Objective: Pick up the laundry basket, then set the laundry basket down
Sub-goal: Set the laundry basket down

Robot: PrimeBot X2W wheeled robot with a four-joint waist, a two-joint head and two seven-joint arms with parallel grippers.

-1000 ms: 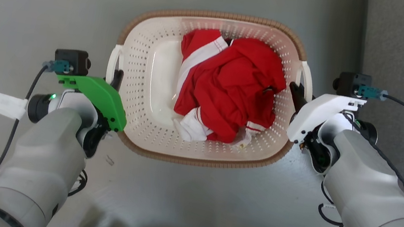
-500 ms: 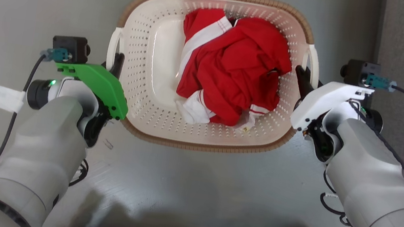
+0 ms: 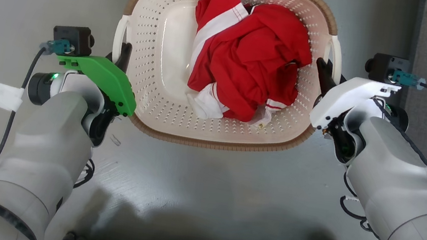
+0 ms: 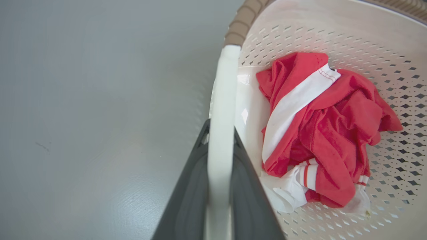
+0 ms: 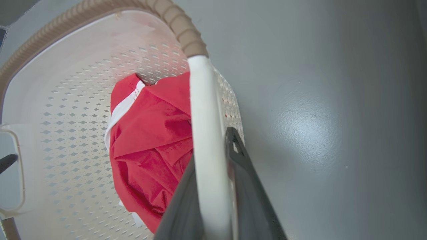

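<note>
Left gripper (image 3: 124,51) and right gripper (image 3: 323,68) both clenched on laundry basket (image 3: 210,143) handles.
Each straddles one white side loop, likely to split load and keep it level; basket sits between arms over grey floor (image 3: 202,194), red garment (image 3: 250,70) inside.

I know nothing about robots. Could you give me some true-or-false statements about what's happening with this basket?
1. The left end effector is shut on a white handle of the basket. True.
2. The right end effector hangs open, away from the basket. False: it is shut on the other handle.
3. The basket is empty. False: red and white clothes lie in it.
4. The basket's rim is brown. True.
</note>
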